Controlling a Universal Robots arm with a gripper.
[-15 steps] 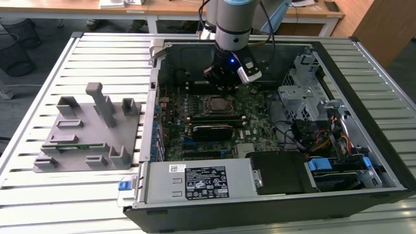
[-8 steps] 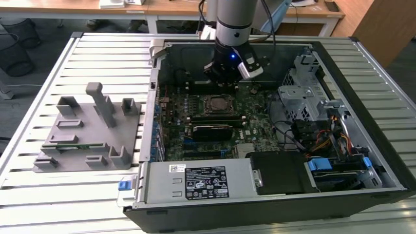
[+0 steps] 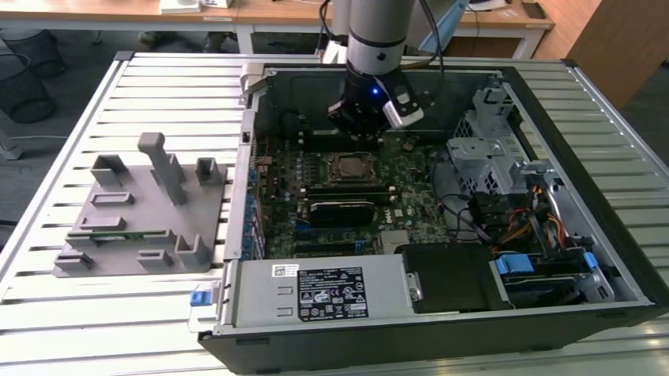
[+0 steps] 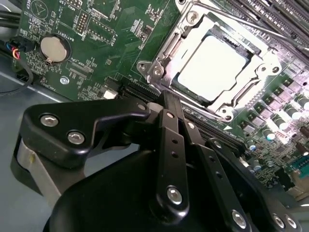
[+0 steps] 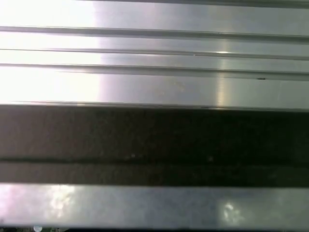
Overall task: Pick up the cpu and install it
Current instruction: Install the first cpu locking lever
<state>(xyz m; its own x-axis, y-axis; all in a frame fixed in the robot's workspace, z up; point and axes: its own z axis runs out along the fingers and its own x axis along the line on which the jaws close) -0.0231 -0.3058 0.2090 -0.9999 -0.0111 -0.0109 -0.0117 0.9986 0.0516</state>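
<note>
The cpu — thin, square, silvery-grey — lies seated in the metal socket frame on the green motherboard. Installation appears done. The black gripper hovers just beside the socket; its fingers are closed. No next move is inferred — a seating check seems sensible.

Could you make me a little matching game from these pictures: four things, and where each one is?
Things:
1 cpu
2 grey fixture
3 coin battery
4 gripper

Places:
a on the slatted table
b hovering over the motherboard
c inside the socket frame
d flat on the motherboard, apart from the socket

Pairs: 1c, 2a, 3d, 4b
</note>
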